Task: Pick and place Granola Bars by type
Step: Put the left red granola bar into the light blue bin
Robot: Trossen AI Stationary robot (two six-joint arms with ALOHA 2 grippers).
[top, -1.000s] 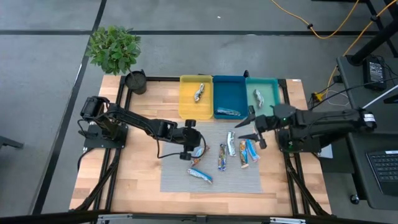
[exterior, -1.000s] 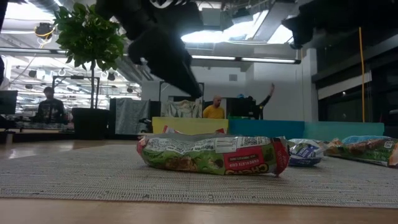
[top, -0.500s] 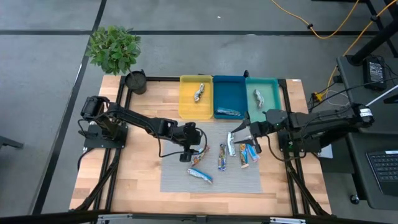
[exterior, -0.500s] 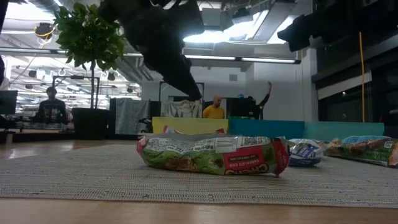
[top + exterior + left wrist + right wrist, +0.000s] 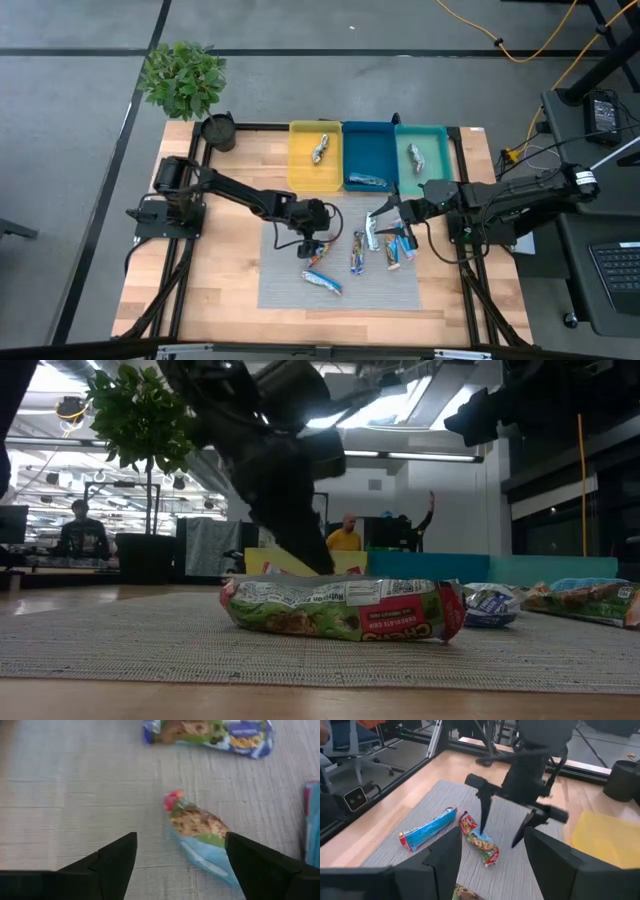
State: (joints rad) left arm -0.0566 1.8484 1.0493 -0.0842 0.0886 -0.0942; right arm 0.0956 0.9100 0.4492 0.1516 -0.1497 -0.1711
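Several granola bars lie flat on the grey mat (image 5: 340, 290). My left gripper (image 5: 180, 857) hangs open just above one of them, a bar with a red end and a blue end (image 5: 197, 827). Its fingers (image 5: 482, 822) point down and stand on either side of that bar (image 5: 481, 845), apart from it. My right gripper (image 5: 492, 870) is open with nothing between its fingers; it hovers over the mat's far right part (image 5: 385, 215), above other bars (image 5: 398, 246). A green-and-red bar (image 5: 340, 608) lies nearest the low camera, with my left gripper (image 5: 300, 530) behind it.
Three trays stand side by side at the table's far edge: yellow (image 5: 303, 170), blue (image 5: 368, 140) and green (image 5: 435, 140), each with a bar in it. A black pot (image 5: 218, 130) and a plant (image 5: 183, 78) stand at the far left. People show in the room behind.
My left gripper has come down toward the mat and a little toward the table's right edge, rolled at the wrist and opened wider over the red-ended bar. My right gripper has shifted toward the table's left, out over the mat. No bar has moved.
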